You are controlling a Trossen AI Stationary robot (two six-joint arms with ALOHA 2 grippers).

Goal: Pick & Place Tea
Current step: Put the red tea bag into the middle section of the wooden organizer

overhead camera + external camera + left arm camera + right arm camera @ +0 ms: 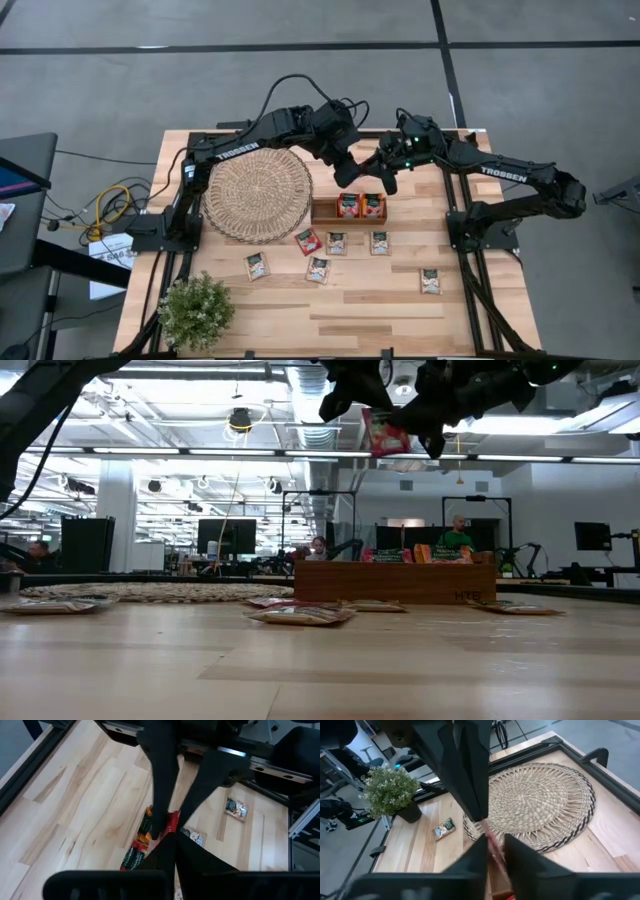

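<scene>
Above the counter's far-middle edge, both pincers meet on one red sachet: left pincer grips it, right pincer closing alongside.

Bright, even overhead light; soft shadows, blurry wrist foregrnd.
</scene>
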